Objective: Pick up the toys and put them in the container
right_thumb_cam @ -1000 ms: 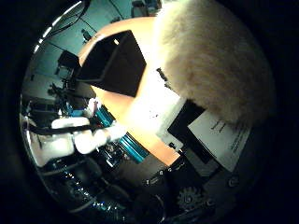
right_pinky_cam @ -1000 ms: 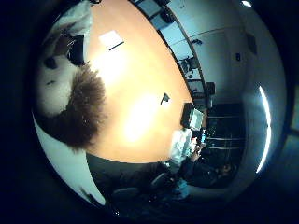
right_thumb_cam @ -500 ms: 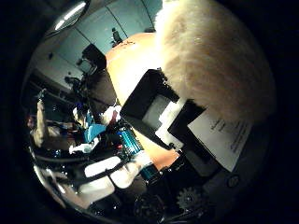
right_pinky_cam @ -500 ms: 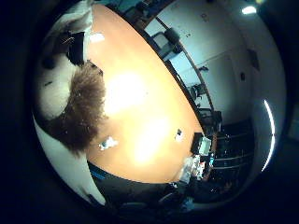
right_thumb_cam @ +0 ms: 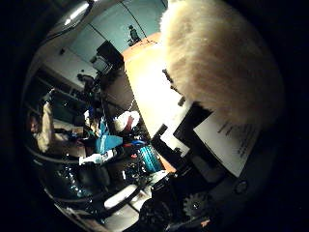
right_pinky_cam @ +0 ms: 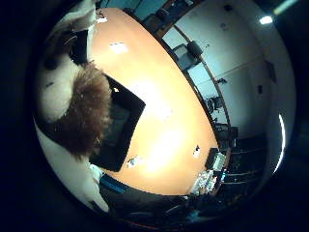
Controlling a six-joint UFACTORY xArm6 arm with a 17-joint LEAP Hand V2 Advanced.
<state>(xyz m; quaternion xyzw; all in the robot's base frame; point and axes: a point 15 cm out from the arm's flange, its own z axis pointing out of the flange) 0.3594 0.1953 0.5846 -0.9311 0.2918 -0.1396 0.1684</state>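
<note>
A plush toy with cream fur (right_thumb_cam: 217,63) and a brown furry part (right_pinky_cam: 87,116) sits tight against my palm and fills much of both views. My right hand (right_thumb_cam: 215,166) is shut on it; a white and black finger (right_pinky_cam: 77,29) curls past the fur. The black open container (right_pinky_cam: 123,123) stands on the orange table (right_pinky_cam: 169,116), right beside the brown fur and partly hidden by it. Its inside looks dark and I cannot tell what lies in it.
Papers (right_pinky_cam: 118,47) and a few small objects (right_pinky_cam: 197,151) lie on the long table. Office chairs (right_pinky_cam: 193,48) line the wall beyond it. Cluttered equipment (right_thumb_cam: 145,157) stands off the table's end.
The views have swung with the hand. The container has left the thumb side view and now shows in the little finger side view, close under the toy. The toy stays against the palm.
</note>
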